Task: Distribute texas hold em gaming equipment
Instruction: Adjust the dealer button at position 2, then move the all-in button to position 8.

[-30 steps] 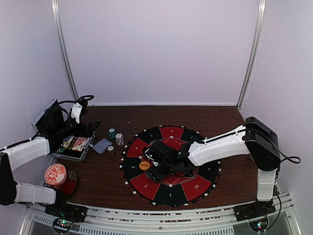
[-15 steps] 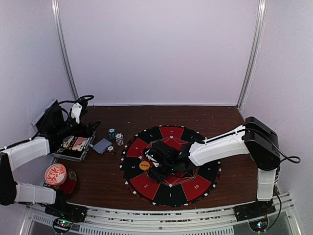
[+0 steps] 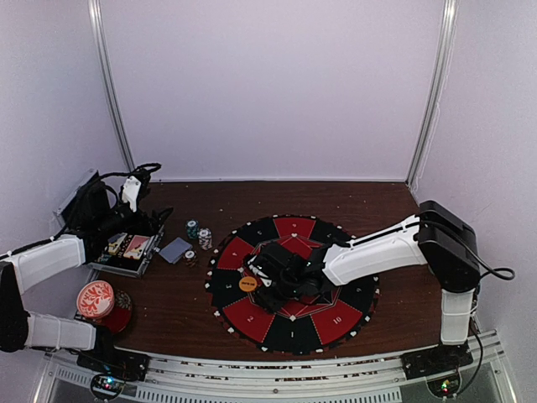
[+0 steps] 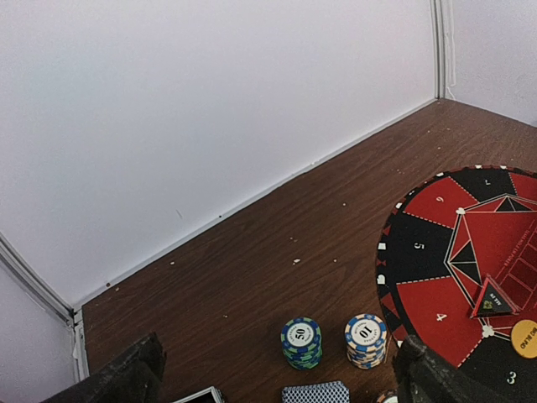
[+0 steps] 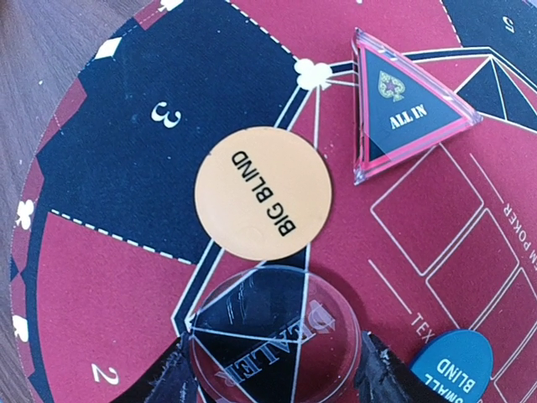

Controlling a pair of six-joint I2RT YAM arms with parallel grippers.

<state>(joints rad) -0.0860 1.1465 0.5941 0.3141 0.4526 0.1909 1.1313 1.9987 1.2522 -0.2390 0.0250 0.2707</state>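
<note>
— While your fingers (image 5: 174,378) flank it, where lies the dealer button (image 5: 273,332)?
— Squarely between them, on the mat (image 5: 101,168), in my right gripper (image 5: 277,371); orange big-blind disc (image 5: 263,193) just ahead. Pinched or merely bracketed, I cannot tell.

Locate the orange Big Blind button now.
In the right wrist view the orange Big Blind button lies left on the round mat, below-left of the All In triangle, just above the clear Dealer puck.

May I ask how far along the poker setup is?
Done: the orange big-blind disc, blue small-blind disc and all-in triangle lie on the mat. In hand: the right tool straddles the clear dealer puck; grip unclear. Left: the teal chip stack, white chip stack and cards sit off the mat.
</note>
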